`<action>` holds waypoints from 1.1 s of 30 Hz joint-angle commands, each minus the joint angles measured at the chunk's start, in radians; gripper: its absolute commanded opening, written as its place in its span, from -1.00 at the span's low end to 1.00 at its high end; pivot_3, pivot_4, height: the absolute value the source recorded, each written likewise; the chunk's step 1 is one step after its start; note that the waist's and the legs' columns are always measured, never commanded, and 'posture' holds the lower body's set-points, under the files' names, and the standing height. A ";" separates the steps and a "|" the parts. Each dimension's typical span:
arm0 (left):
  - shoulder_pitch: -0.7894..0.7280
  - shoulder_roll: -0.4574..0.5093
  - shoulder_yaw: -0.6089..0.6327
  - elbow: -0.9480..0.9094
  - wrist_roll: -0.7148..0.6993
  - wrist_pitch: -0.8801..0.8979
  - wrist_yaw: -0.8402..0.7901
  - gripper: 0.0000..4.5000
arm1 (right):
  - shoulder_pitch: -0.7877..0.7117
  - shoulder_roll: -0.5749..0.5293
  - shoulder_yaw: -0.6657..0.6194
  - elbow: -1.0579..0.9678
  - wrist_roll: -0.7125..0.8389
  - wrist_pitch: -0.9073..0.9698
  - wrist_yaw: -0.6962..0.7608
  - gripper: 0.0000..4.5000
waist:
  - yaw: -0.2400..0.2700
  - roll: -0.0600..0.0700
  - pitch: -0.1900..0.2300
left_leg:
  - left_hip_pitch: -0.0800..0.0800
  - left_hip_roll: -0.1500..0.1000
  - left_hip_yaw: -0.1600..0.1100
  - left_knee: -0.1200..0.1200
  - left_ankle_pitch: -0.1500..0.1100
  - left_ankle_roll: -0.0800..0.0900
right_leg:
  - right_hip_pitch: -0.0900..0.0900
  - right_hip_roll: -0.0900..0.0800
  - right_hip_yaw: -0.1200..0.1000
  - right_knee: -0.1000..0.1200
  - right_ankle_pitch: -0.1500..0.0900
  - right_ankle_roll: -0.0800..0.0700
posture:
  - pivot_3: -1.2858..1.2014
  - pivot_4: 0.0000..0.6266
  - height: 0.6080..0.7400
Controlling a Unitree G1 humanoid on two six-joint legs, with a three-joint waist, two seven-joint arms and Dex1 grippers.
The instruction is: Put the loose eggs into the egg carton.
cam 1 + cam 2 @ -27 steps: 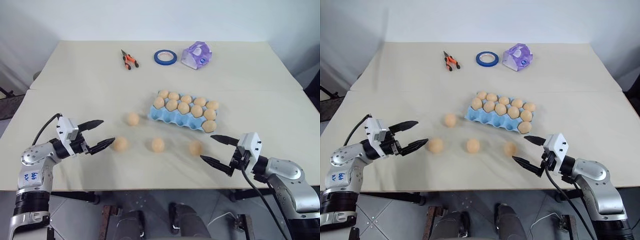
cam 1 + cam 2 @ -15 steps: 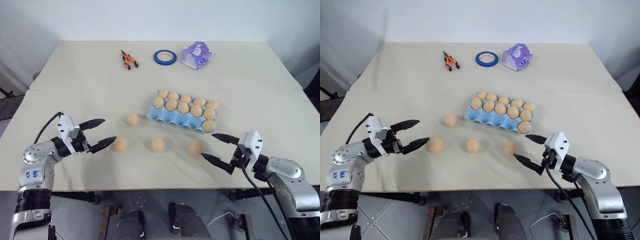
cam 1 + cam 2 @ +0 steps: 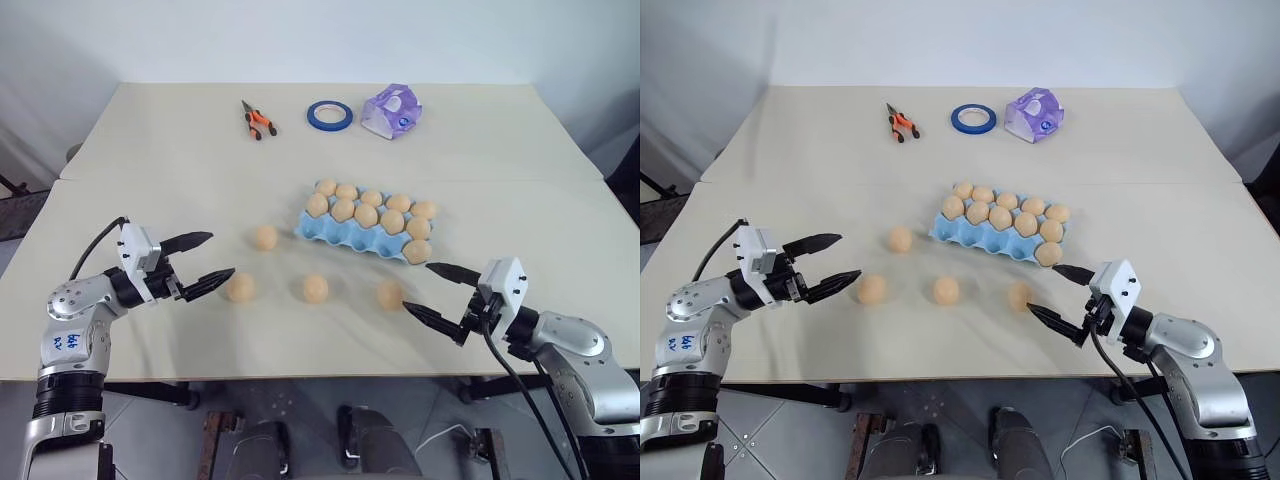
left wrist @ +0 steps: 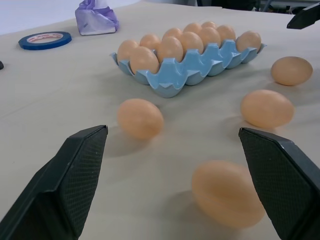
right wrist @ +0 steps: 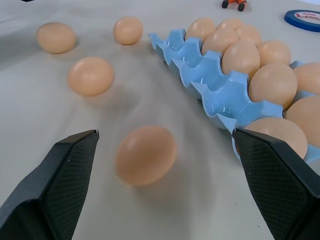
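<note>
Right fingers (image 3: 434, 292) nearer egg (image 3: 389, 294); carton (image 3: 345, 236) part-filled.

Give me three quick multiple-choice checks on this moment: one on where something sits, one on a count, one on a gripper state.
1. Where is the blue tape ring?
A. Inside the egg carton
B. At the far side of the table, between the pliers and the purple-white packet
C. Under the left gripper

2. How many loose eggs lie on the table outside the egg carton?
A. Two
B. Four
C. Six

3. What is the right gripper doing?
A. Open, holding nothing
B. Shut on an egg
C. Shut on the carton

Answers:
1 B: the ring lies between the pliers and the packet.
2 B: four loose eggs lie in front of the carton.
3 A: its fingers stand wide apart beside the nearest egg.
</note>
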 commanded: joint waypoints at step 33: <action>-0.040 0.022 -0.067 0.014 0.010 -0.022 -0.119 0.99 | 0.171 -0.001 -0.054 -0.313 0.073 0.220 -0.182 1.00 | 0.000 -0.002 -0.001 | 0.000 0.001 0.001 0.002 0.000 0.000 | 0.000 0.000 0.001 0.001 0.002 -0.001 | 0.03 -0.52 1.00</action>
